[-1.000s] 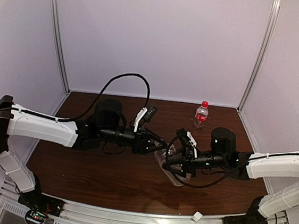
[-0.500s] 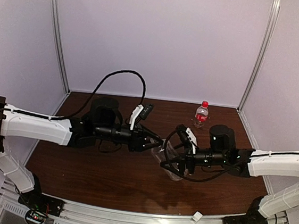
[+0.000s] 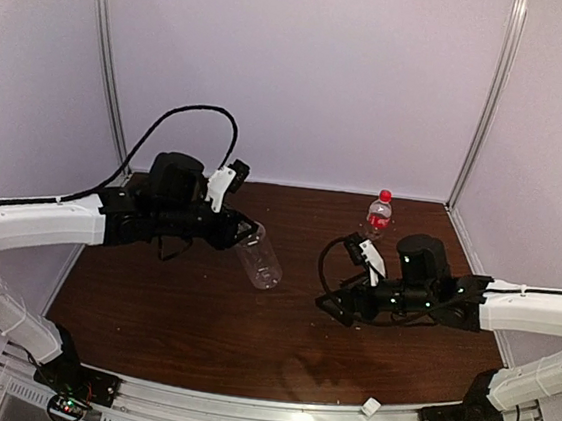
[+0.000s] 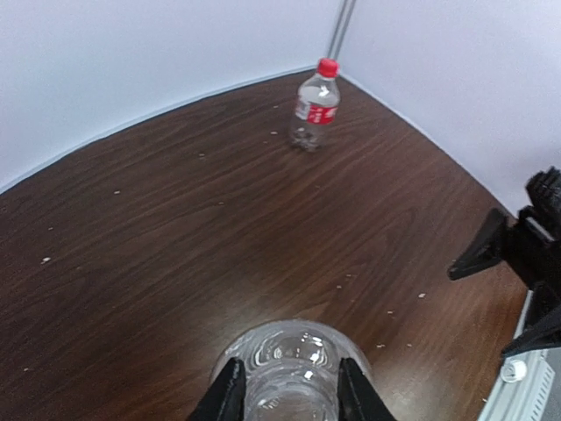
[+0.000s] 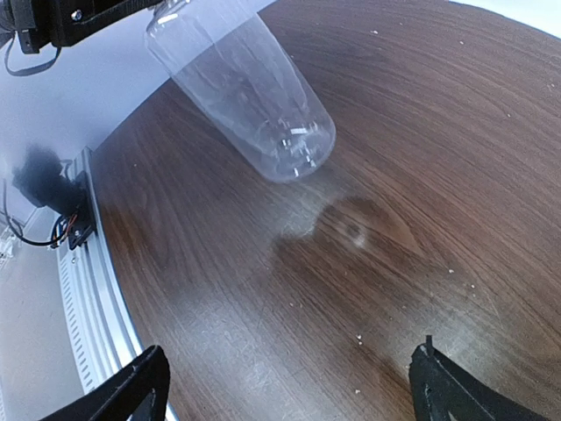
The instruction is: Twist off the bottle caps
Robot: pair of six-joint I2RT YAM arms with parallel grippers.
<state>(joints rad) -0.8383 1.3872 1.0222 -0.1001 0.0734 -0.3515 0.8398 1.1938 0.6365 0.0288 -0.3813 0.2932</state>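
1. The left pincer is clenching the neck end of the plain clear plastic bottle, carrying it tilted above the dark wooden bench, left of centre, moving it away from the right pincer; its cap is hidden
2. The right pincer is hanging released and empty, right of centre
3. The red-labelled clear bottle is standing upright near the far right corner, wearing its small round red cap, with bare bench surrounding it

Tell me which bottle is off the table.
The plain, label-free bottle, held tilted in the left claw above the table; the red-label bottle stands upright at the back.
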